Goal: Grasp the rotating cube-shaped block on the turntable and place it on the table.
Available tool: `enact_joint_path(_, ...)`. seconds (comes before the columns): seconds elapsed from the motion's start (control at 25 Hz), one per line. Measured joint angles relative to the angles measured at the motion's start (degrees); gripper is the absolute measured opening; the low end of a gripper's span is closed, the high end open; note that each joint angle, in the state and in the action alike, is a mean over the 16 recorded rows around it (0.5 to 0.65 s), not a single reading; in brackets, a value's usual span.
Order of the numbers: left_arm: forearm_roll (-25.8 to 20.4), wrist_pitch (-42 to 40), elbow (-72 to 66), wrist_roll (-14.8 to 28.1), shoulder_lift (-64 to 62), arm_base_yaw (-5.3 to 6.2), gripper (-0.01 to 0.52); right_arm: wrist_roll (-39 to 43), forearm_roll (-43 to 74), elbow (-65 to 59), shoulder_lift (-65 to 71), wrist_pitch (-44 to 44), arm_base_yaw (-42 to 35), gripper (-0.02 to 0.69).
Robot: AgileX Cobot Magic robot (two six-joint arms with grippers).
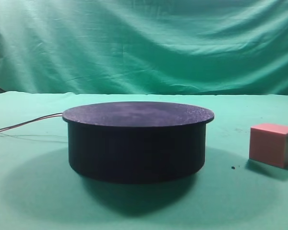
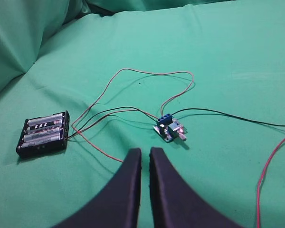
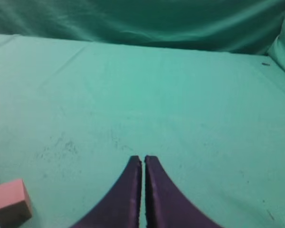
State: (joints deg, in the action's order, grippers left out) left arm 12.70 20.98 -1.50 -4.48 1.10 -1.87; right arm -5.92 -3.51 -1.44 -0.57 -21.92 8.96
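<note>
The salmon-pink cube rests on the green table, to the right of the turntable, apart from it. The turntable's flat top is bare. The cube also shows in the right wrist view at the lower left. My right gripper is shut and empty, above bare cloth to the right of the cube. My left gripper is shut and empty over the cloth near the wiring. Neither gripper shows in the exterior high view.
Thin wires trail left from the turntable. In the left wrist view a black battery holder and a small blue circuit board lie on the cloth, joined by red and black wires. A green backdrop hangs behind.
</note>
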Motion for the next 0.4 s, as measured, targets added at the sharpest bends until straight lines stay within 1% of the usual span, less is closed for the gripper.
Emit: enact_joint_path(0.4,0.0,0.0,0.0,0.0,0.0,0.0,0.0,0.0,-0.05,-0.04,0.0,-0.21,0.0,0.0)
